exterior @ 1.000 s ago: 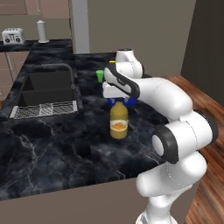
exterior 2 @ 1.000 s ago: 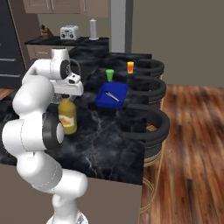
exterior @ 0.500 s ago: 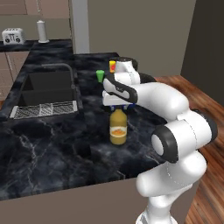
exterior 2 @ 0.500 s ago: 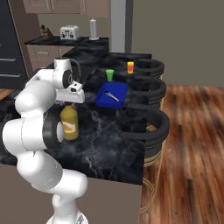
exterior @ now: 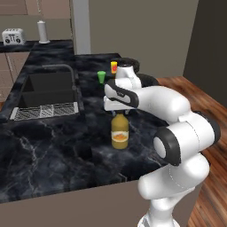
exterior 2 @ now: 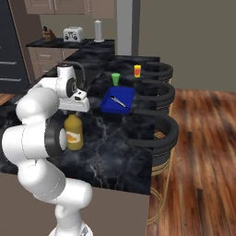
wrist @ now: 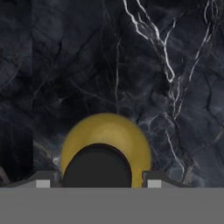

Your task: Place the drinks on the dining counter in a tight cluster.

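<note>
The yellow-orange juice jug stands upright on the dining counter, a little right of centre in the left base view and at the lower left in the right base view, where the robot's forearm partly covers it. In the hand view the jug is seen from straight above at the bottom centre, its dark cap lying between the two finger tips.

The gripper hangs directly over the jug, its fingers pointing down on either side of the cap. The jaws stand apart around the cap; whether they press on it or leave a gap, the pictures do not settle. In the right base view the gripper sits just above the jug's top.

Around the jug the black marble is bare, veined white toward the upper right of the hand view. In the right base view a blue tray with a small utensil on it lies right of the jug, near the counter's edge. Beyond it, toward the upper centre, stand a green cup and a yellow cup, apart from each other. Curved dark stool backs line the counter's right edge. In the left base view a sink is at the left, and a toaster at the upper left corner.
</note>
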Tool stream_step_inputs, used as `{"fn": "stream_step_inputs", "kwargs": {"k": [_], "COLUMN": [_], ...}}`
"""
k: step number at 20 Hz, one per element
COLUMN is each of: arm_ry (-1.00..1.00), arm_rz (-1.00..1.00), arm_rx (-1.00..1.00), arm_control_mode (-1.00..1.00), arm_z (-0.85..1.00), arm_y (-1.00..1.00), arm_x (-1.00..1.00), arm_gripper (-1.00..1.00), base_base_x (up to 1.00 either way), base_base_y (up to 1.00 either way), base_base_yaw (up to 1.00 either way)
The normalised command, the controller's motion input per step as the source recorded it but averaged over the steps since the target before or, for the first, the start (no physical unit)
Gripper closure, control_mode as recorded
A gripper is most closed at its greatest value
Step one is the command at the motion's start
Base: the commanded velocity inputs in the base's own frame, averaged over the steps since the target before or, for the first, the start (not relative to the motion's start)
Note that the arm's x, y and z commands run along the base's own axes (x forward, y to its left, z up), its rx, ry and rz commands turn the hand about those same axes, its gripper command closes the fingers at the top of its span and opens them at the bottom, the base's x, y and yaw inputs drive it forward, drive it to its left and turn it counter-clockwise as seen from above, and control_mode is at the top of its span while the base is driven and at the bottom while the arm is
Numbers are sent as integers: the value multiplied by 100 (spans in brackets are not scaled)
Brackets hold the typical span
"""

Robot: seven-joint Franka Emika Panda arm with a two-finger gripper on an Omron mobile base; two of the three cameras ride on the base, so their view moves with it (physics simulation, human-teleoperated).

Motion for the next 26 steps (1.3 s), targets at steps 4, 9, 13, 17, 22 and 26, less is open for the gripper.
{"fn": "stream_step_inputs", "kwargs": {"k": [4, 9, 13, 17, 22, 26], "arm_ry": [0, -3, 0, 0, 0, 0], "arm_rz": [0, 0, 0, 0, 0, 0], "arm_rx": [-3, -2, 0, 0, 0, 0], "arm_control_mode": [-100, -100, -100, -100, -100, -100], "arm_z": [-24, -23, 0, 0, 0, 0], "arm_y": [0, 0, 0, 0, 0, 0], "arm_x": [0, 0, 0, 0, 0, -1], "arm_gripper": [100, 100, 100, -100, -100, -100], "base_base_x": [0, 0, 0, 0, 0, 0], "base_base_y": [0, 0, 0, 0, 0, 0], "base_base_yaw": [0, 0, 0, 0, 0, 0]}}
